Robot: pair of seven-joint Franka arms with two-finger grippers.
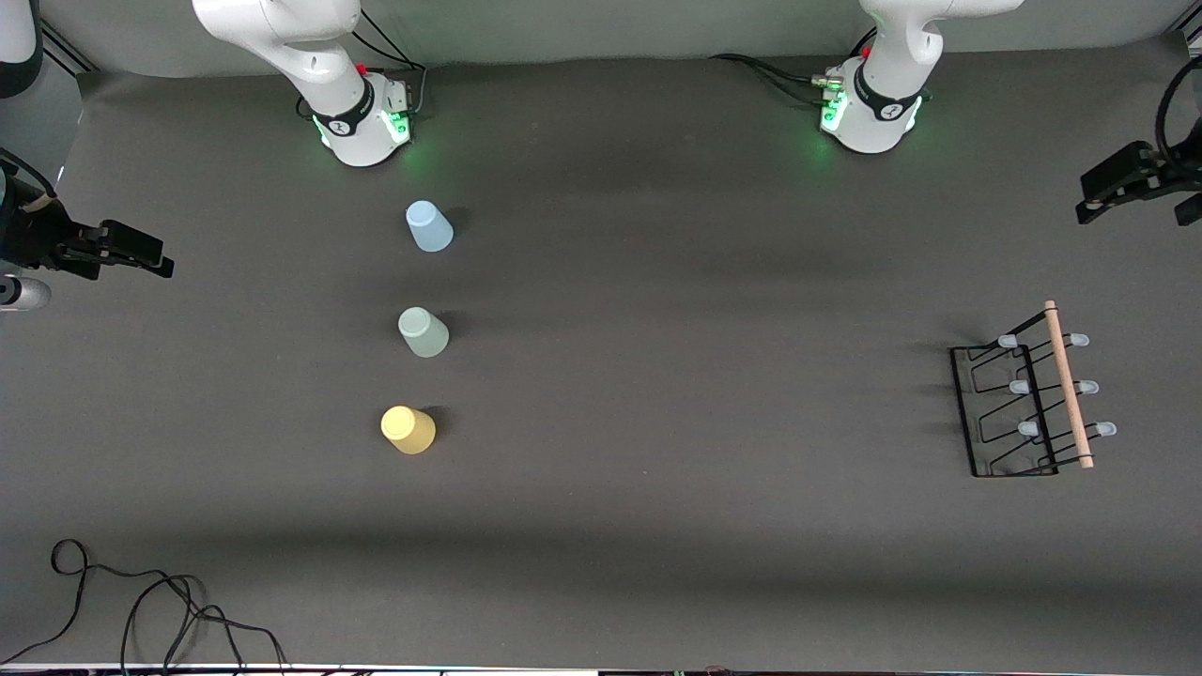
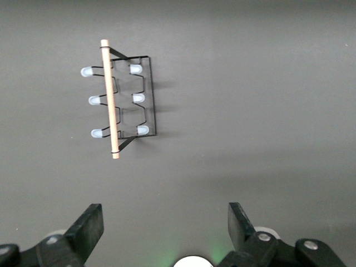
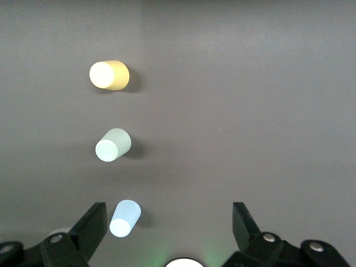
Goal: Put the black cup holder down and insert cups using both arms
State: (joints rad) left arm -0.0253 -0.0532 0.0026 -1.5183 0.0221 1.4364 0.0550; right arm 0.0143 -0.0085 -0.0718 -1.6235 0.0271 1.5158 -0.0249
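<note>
The black cup holder (image 1: 963,413) lies on the table toward the left arm's end, its wooden handle (image 1: 1069,385) and pale blue-capped pegs showing. Three cups stand in a row toward the right arm's end, narrow ends up: light blue (image 1: 429,227) farthest from the front camera, pale green (image 1: 423,332) in the middle, yellow (image 1: 408,430) nearest. My left gripper (image 2: 164,207) hangs open high over bare table, well apart from the holder (image 2: 152,94). My right gripper (image 3: 169,206) hangs open high above, with the blue cup (image 3: 125,218) below, beside one finger. Both grippers hold nothing.
The two arm bases (image 1: 362,117) (image 1: 873,113) glow green along the table edge farthest from the front camera. Black grippers reach in at both ends (image 1: 94,249) (image 1: 1136,178). Loose cables (image 1: 141,601) lie on the near corner at the right arm's end.
</note>
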